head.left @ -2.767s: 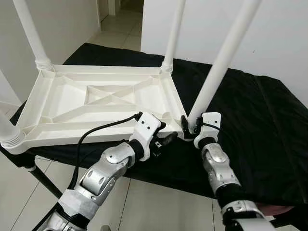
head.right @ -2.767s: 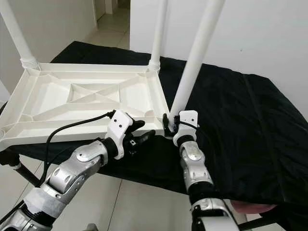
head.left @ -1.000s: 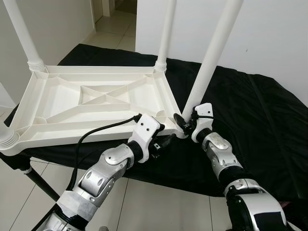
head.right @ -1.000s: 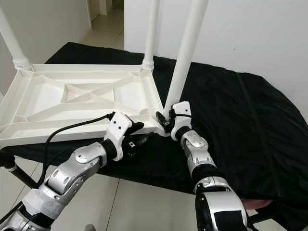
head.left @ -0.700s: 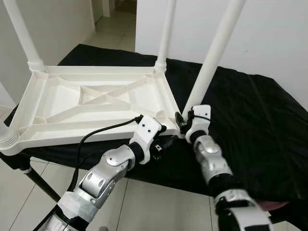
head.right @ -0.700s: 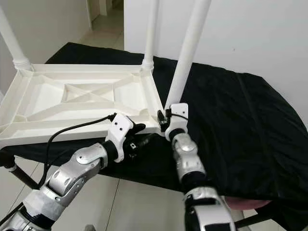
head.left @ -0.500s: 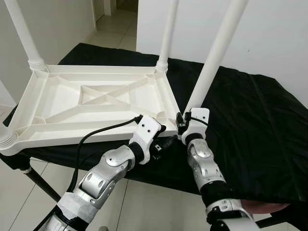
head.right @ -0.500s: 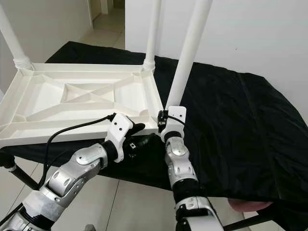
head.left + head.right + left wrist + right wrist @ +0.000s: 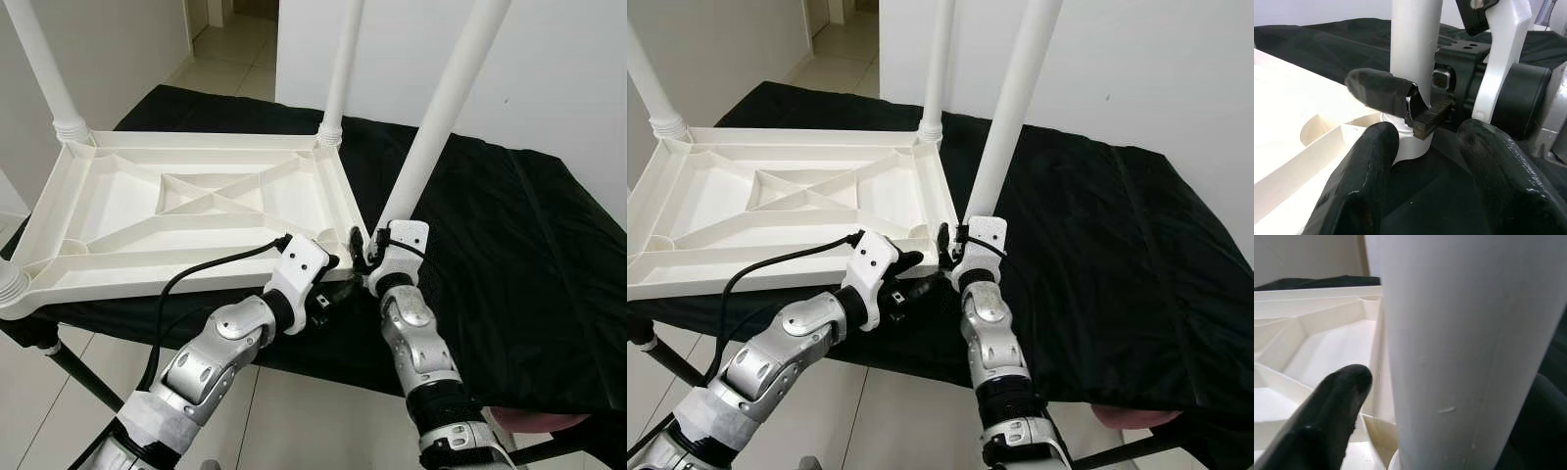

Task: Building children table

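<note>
Your right gripper (image 9: 364,257) is open round the foot of the tall white plastic table leg (image 9: 441,108), one black finger on each side of the tube right where it enters the near right corner socket; reaching in that low looks meant to let you turn or press the leg into its seat without levering the top. The leg leans slightly away from the tabletop, so I judge it not fully seated yet. Your left gripper (image 9: 336,285) sits just beside that same corner, at the near rim, fingers spread and holding nothing; in the left wrist view they (image 9: 1359,191) frame the leg's base with a gap on both sides, likely placed to steady the corner. The white ribbed plastic tabletop (image 9: 186,211) lies upside down on the black cloth-covered bench (image 9: 529,255), underside up so the sockets face you. Other white legs (image 9: 343,69) stand at the far right, far left and near left corners, so this is the last one. Both silver forearms reach up and forward from below, the right wrist nearly level towards the leg, the left angled in from your left side with its black cable (image 9: 211,262) looping over the rim
</note>
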Motion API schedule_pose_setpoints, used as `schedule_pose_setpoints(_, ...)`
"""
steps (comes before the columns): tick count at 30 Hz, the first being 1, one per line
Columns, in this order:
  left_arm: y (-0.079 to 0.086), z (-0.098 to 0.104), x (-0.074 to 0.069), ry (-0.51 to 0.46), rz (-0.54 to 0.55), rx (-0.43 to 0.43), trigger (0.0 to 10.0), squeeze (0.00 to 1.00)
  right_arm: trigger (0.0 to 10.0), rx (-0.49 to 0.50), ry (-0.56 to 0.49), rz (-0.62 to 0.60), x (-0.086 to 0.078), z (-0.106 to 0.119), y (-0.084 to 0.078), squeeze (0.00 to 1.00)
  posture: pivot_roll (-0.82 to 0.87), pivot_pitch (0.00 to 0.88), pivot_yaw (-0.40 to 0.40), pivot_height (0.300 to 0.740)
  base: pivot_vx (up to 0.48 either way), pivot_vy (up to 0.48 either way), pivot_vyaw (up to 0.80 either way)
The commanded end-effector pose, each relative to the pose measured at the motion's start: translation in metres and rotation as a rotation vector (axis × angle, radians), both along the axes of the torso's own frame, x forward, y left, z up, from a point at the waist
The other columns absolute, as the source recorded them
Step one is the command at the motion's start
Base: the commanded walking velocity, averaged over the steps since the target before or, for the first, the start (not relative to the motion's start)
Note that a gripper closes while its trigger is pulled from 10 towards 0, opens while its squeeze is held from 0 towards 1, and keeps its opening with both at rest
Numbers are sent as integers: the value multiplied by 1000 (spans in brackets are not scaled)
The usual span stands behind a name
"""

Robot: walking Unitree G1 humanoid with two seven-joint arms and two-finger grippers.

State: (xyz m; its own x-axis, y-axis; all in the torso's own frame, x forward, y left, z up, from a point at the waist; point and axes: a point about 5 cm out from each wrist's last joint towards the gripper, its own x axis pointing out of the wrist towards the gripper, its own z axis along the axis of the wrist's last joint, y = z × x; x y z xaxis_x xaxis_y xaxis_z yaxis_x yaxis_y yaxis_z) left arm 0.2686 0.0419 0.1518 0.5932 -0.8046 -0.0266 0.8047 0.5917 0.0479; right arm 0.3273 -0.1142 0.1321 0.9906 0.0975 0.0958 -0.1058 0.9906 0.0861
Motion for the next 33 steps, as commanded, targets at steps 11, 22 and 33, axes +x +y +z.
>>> schedule_pose_setpoints(11, -5, -1, -9, 4, -152, 10, 10000, 0, 10000, -77, 38, 272, -5, -12, -32, 0, -30, 0, -86, 740, 0, 0, 0)
schedule_pose_setpoints(22, -4, 1, -6, -4, -152, 14, 10000, 0, 10000, -136, 52, 435, 11, -16, -40, 0, -27, 0, -70, 740, 0, 0, 0)
schedule_pose_setpoints(33, -2, 4, -3, -10, -142, 15, 10000, 0, 10000, -207, 78, 516, 28, -13, -32, 0, -18, 0, -60, 740, 0, 0, 0)
